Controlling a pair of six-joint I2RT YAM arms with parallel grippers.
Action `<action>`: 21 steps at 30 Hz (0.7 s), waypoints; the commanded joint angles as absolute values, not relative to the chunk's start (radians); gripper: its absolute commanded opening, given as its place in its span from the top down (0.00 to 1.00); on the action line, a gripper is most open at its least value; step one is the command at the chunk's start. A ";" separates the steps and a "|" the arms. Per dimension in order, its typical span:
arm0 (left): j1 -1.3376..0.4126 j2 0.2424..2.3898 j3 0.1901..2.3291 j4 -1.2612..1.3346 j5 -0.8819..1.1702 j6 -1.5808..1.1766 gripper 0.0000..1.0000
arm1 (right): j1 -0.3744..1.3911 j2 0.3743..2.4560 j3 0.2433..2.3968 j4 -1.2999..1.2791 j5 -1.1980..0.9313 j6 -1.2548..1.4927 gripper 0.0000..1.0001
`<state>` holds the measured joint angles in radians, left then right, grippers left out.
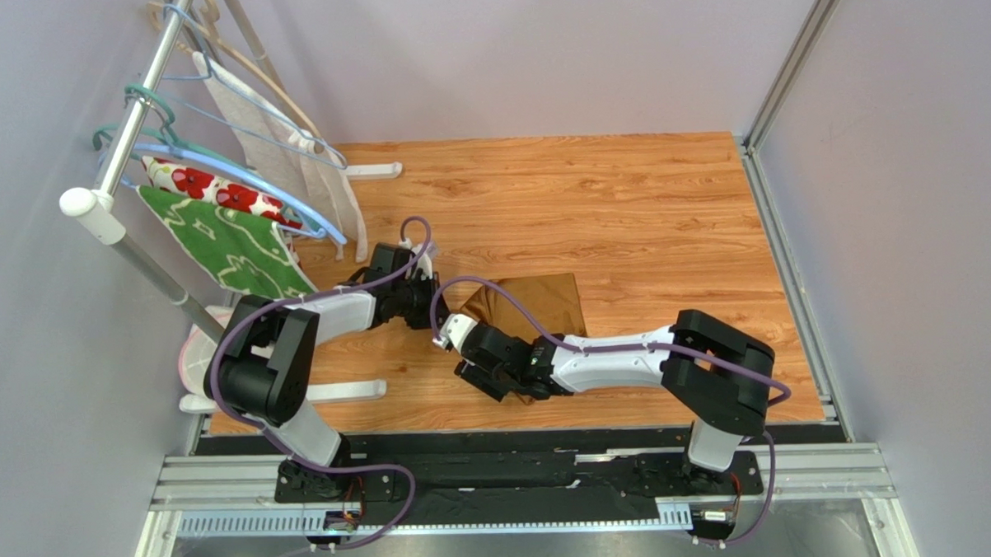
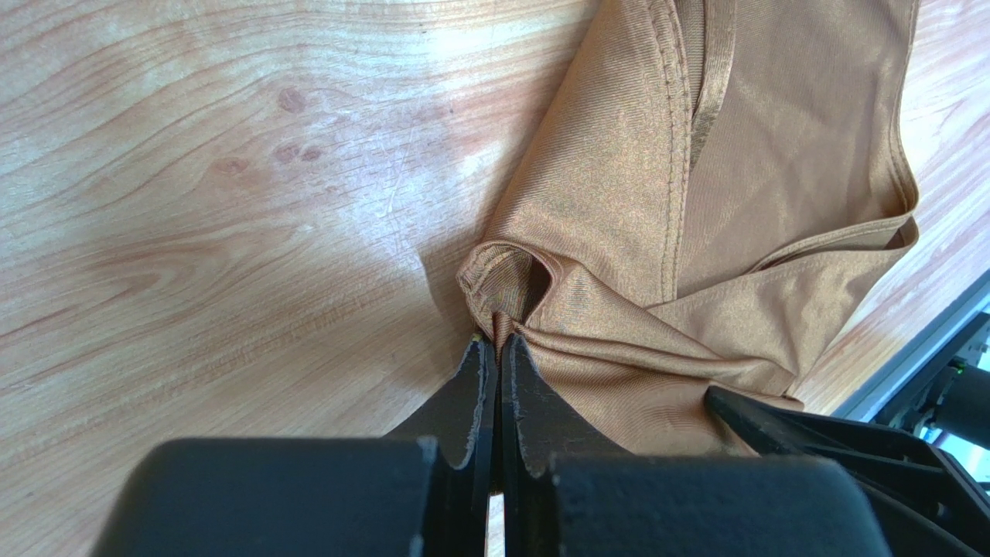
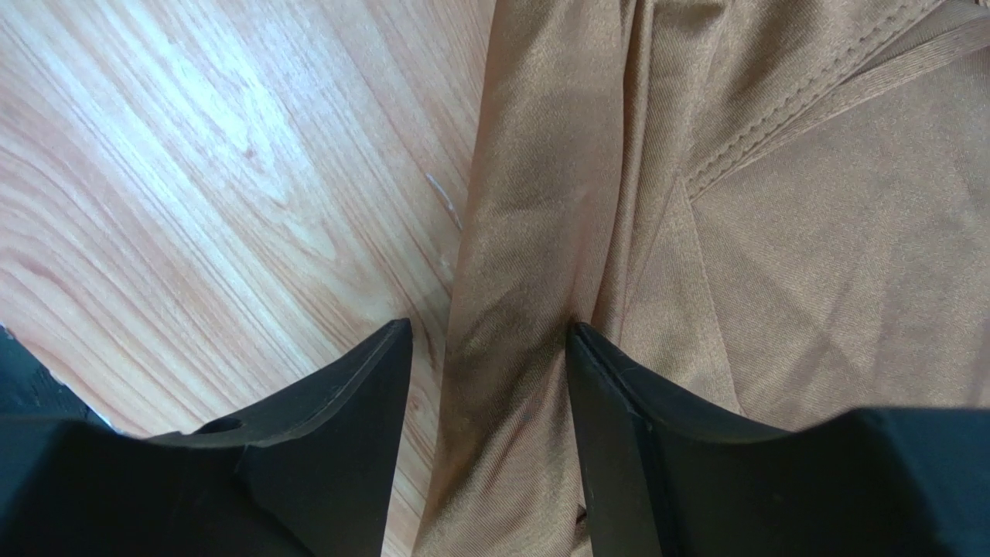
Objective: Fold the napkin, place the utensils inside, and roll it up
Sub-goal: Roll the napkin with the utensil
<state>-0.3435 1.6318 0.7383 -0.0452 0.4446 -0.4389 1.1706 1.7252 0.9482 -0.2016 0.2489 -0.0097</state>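
Napkin point(image 1: 539, 302) sits crumpled in the middle of the table point(image 1: 634, 200). Left pincer point(image 2: 497, 348) is clamped tight on a bunched corner of it, right pincer point(image 3: 488, 331) is spread apart with a raised fold between its jaws.

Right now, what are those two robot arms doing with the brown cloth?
Two robot arms are working on a brown napkin on the wooden table. The left gripper is pinched shut on a crumpled bit of it. The right gripper is open, a fold of cloth between its fingers. The napkin is rumpled, not yet rolled.
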 commanded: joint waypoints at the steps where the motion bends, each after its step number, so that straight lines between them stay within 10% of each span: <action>1: -0.344 1.654 0.742 -0.121 0.425 -0.403 1.00 | 1.158 1.747 0.943 -0.161 0.298 -0.006 0.45; 16: -0.344 1.628 0.732 -0.095 0.460 -0.411 0.98 | 1.079 1.841 0.907 -0.262 0.014 0.140 0.75; 21: -0.344 1.554 0.719 -0.072 0.443 -0.425 0.37 | 1.023 1.841 0.871 -0.226 -0.201 0.160 0.95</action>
